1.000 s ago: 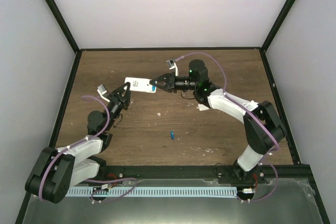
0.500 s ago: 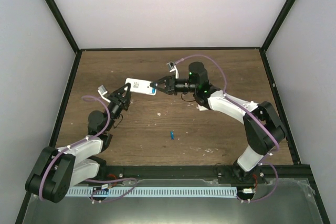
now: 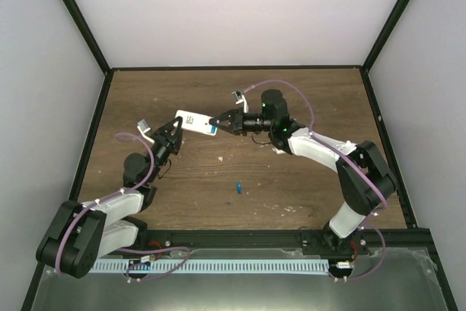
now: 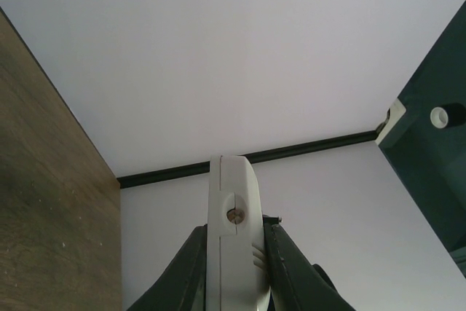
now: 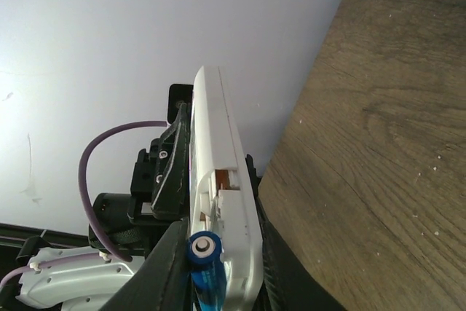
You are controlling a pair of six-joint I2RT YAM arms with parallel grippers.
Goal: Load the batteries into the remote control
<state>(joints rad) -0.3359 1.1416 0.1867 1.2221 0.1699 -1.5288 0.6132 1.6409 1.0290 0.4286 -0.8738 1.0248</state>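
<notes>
Wooden table (image 3: 313,100), top view: L gripper (image 3: 173,135) is clamping remote control (image 3: 195,121) around 11 o'clock; R gripper (image 3: 220,120) is pinching blue battery (image 3: 214,129) at its 3 o'clock end. Second battery (image 3: 238,188) is lying near centre. L wrist: fingers (image 4: 186,276) are squeezing remote edge-on. R wrist: battery is sitting just beside remote.

Bright diffuse light; faint soft shadows; wrist-view foregrounds slightly blurred.

Remote control (image 5: 218,165) of smooth white plastic, battery (image 5: 207,276) glossy blue, table (image 3: 196,194) of matt grained wood.
</notes>
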